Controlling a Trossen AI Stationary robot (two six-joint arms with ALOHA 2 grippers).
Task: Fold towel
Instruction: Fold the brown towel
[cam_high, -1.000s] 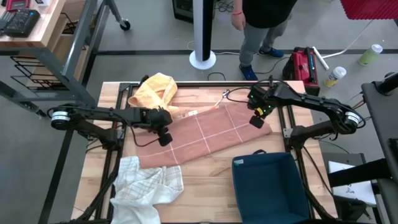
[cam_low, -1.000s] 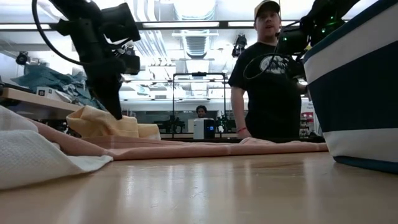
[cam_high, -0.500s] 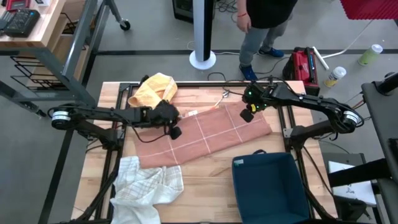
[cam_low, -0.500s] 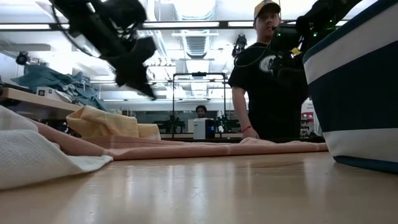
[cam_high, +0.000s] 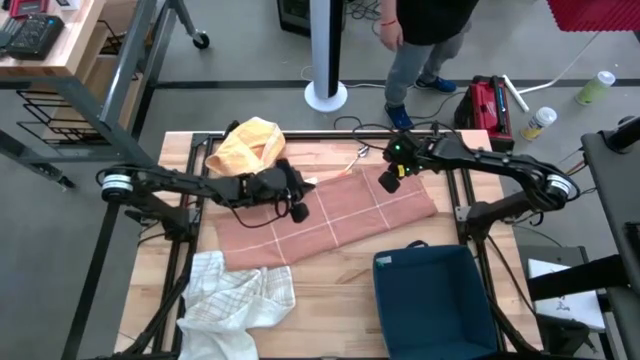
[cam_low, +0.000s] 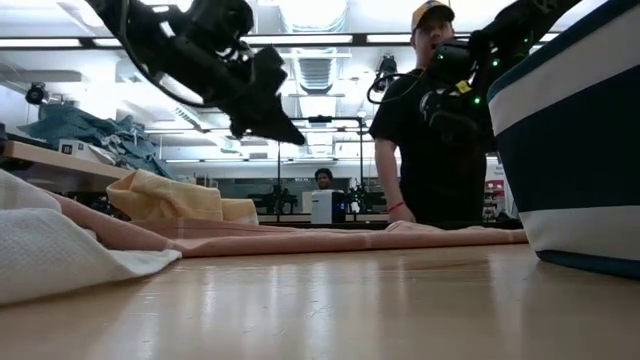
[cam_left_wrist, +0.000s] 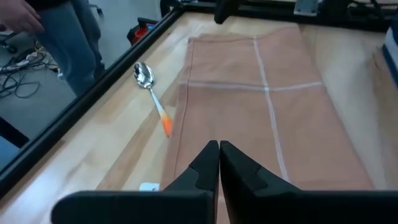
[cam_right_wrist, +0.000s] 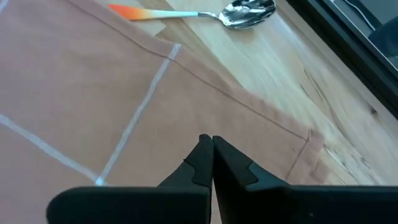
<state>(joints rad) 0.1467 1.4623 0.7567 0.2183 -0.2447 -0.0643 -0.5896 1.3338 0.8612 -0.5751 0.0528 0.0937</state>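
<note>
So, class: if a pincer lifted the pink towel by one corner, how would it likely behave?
The pink towel lies flat and thin on the table, so it would probably hang limp and drape. Its edge shows soft creases, suggesting light cloth that may bunch rather than slide if pushed.

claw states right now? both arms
Left claw: closed, holding nothing, raised over the pink towel.
Right claw: closed, holding nothing, above the towel's far edge.
</note>
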